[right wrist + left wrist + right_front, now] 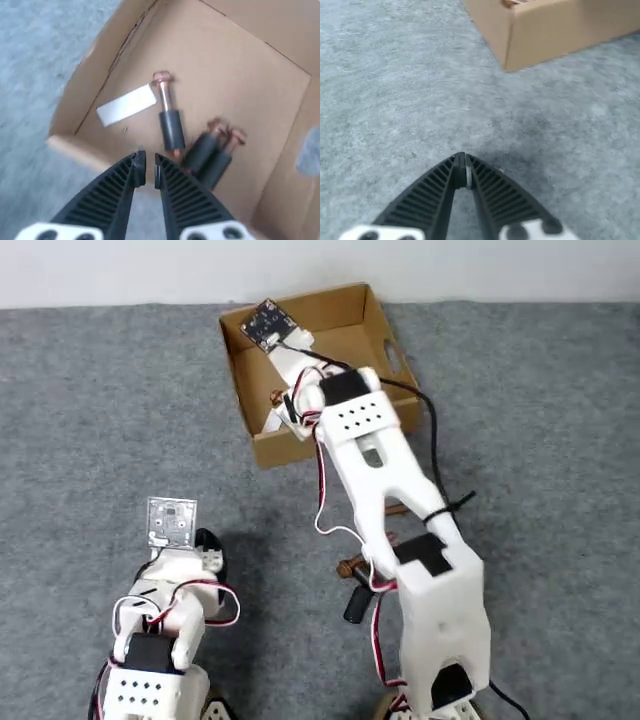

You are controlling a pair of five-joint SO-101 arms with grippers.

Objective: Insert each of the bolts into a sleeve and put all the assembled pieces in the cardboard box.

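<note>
Your right gripper (148, 167) hangs over the near wall of the cardboard box (240, 70), its fingers a narrow gap apart and holding nothing. Inside the box, one bolt in its black sleeve (169, 124) lies beside a white label (127, 105), and two more assembled pieces (210, 152) lie side by side, touching each other. Your left gripper (465, 172) is closed and empty, low over the grey carpet (395, 75). A loose copper bolt (348, 566) and a loose sleeve (356, 606) lie beside your right arm's base.
</note>
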